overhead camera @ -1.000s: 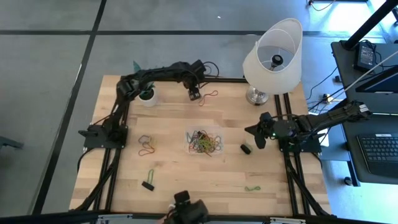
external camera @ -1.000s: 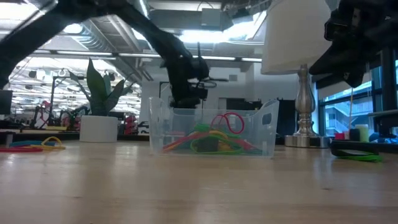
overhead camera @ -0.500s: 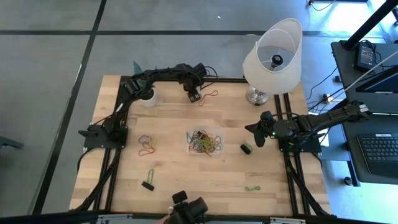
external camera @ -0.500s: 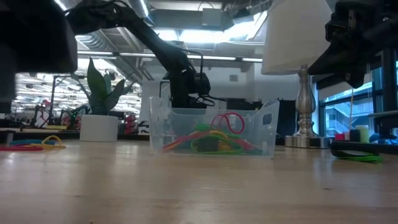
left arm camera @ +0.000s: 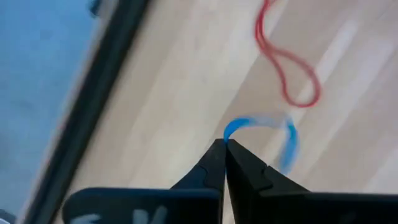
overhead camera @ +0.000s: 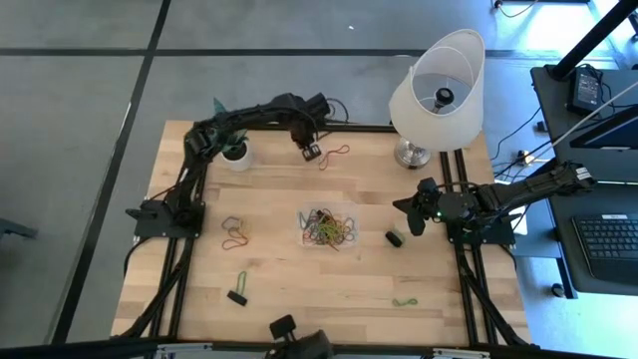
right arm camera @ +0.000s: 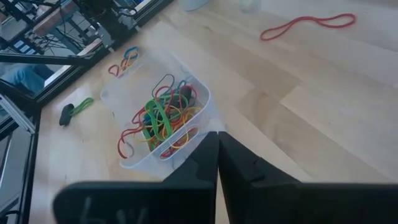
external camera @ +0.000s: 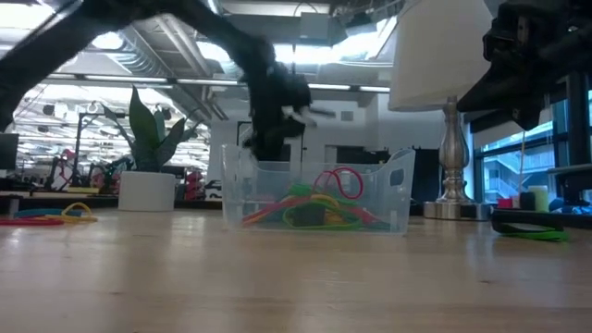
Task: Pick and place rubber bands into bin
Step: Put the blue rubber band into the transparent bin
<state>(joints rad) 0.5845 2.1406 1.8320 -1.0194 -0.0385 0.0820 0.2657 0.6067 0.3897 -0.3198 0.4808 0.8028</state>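
Since a second ago the left claw (overhead camera: pixel 311 152) has snapped closed at the table's far edge. High view: bin (overhead camera: pixel 302 221) lies mid-table, well apart from it; right claw (overhead camera: pixel 416 223) waits, pressed together. Left wrist view: fingertips (left arm camera: pixel 217 155) pinch a blue band (left arm camera: pixel 287 134); a red band (left arm camera: pixel 288 71) lies just beyond. Step in hand: pick. Next calls for lifting and carrying to the bin.

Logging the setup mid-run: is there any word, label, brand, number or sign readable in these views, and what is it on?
None can be read in any view.
Left gripper body: pale marks along the picture's lower edge, too blurred to read.
Laptop beside the table: keys too small to read.
Bin, lamp: no print visible.
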